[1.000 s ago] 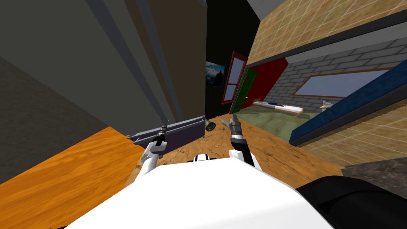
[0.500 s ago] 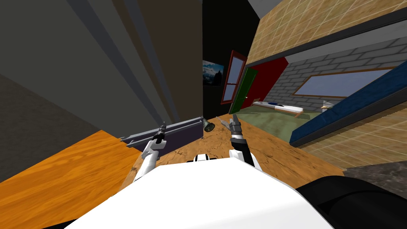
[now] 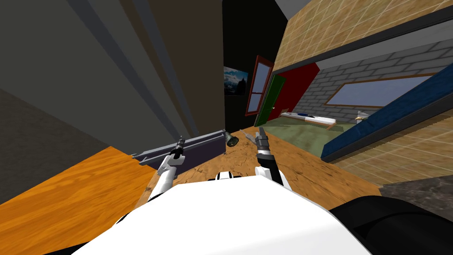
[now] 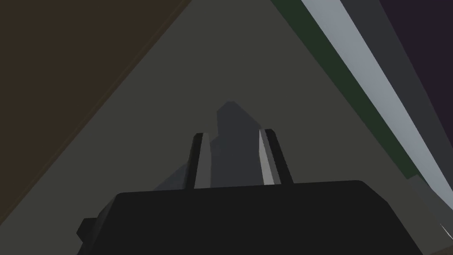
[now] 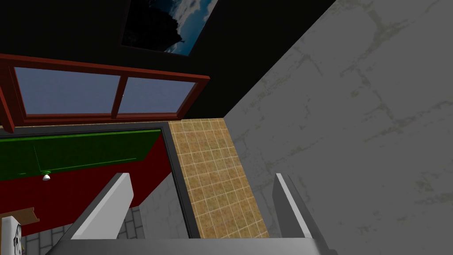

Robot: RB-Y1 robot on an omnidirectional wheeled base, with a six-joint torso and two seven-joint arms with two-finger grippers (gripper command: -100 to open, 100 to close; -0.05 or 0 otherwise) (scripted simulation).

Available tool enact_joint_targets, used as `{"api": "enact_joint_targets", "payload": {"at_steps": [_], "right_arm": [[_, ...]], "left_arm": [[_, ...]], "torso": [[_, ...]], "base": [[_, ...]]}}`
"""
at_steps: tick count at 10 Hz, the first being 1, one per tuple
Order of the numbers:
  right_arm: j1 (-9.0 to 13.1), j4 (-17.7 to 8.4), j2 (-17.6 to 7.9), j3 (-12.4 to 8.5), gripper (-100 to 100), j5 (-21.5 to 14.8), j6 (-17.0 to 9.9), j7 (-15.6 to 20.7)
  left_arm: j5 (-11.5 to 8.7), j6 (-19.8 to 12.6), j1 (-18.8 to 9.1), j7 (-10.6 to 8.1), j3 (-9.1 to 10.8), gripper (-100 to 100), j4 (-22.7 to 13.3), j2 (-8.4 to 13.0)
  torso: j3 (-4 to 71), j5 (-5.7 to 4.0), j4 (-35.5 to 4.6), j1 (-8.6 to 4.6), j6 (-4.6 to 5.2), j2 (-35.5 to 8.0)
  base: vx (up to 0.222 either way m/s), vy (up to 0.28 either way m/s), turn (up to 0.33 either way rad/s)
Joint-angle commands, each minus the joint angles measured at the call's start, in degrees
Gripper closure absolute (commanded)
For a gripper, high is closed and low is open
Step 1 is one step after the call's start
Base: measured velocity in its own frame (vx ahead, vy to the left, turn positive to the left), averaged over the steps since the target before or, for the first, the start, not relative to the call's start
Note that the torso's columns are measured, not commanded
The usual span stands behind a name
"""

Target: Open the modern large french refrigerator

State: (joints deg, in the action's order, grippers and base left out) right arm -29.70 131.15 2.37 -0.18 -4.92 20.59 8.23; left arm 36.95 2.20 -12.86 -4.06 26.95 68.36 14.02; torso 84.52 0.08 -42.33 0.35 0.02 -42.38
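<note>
The refrigerator (image 3: 88, 66) is the tall dark grey unit rising at the robot's left front, its face crossed lengthwise by a paler strip (image 3: 110, 44). A brown panel (image 3: 194, 53) adjoins the unit on the side nearer the middle of the head view. At the foot of the refrigerator, a low grey-purple panel (image 3: 199, 148) juts out over the orange wooden floor (image 3: 66, 195). The left arm reaches forward, and the left tool (image 3: 180, 142) sits at the upper edge of this low panel. In the left wrist view the left tool (image 4: 233, 133) points at a flat dark grey surface, the refrigerator (image 4: 265, 66), with a light grey strip (image 4: 367, 75) running to one side of the tool and a brown panel (image 4: 53, 88) to the other. The left tool is clenched to a narrow gap. Between its blades there is a blue-grey handle bar on the grey surface; whether the blades touch that surface cannot be told. A small dark object (image 3: 232, 141) lies on the floor just beside the end of the low panel, between the two tools. The right tool (image 3: 261, 130) is held up over the floor, well apart from the refrigerator. In the right wrist view the right tool (image 5: 202, 175) is released, its blades spread wide and holding nothing.
</note>
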Motion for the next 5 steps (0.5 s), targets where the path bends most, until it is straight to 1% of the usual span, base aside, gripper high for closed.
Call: {"api": "enact_joint_targets", "payload": {"at_steps": [1, 3, 5], "right_arm": [[0.0, 0.0, 0.0, 0.0, 0, 0.0, 0.0, 0.0], [0.0, 0.0, 0.0, 0.0, 0, 0.0, 0.0, 0.0], [0.0, 0.0, 0.0, 0.0, 0, 0.0, 0.0, 0.0]], "left_arm": [[-0.7, 0.5, -0.8, -0.42, -2.1, 100, -0.9, 0.7], [-1.6, 1.1, -1.7, -1.01, -5.19, 100, -2.1, 1.7], [-2.6, 1.7, -2.6, -1.6, -8.29, 100, -3.2, 2.7]], "torso": [[-0.2, 0.03, -0.1, 0.03, -0.01, -0.4], [-0.1, -0.04, 0.0, -0.23, -0.02, -0.1], [0.0, -0.06, 0.0, -0.34, 0.0, 0.0]], "base": [[-0.246, 0.149, -0.066], [-0.264, 0.187, -0.094], [-0.315, 0.196, -0.151]]}}
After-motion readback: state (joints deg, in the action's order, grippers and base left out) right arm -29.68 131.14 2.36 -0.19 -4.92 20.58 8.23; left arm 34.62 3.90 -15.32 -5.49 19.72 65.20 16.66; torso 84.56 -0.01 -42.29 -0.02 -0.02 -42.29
